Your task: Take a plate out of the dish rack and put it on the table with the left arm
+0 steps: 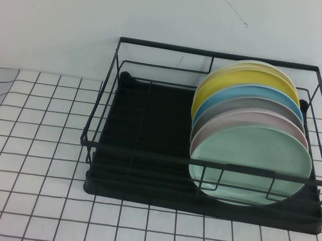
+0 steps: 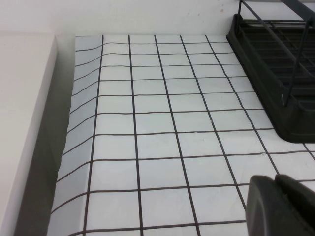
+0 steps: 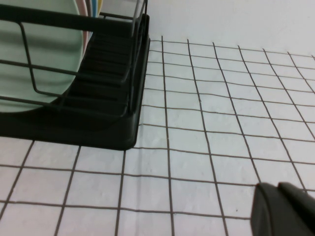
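plate [image 1: 250, 164] frontmost in dish rack [image 1: 142, 155], pink plate [image 1: 209, 128] just behind | left gripper [image 2: 280, 206] and right gripper [image 3: 285, 209] low over table [image 1: 30, 153]; jaw states: both shut, empty

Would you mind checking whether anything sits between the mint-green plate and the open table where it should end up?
The dish rack's front wire rail crosses the mint-green plate, so it must lift clear first. The table shows no obstacle. The left gripper and right gripper sit low over the cloth.
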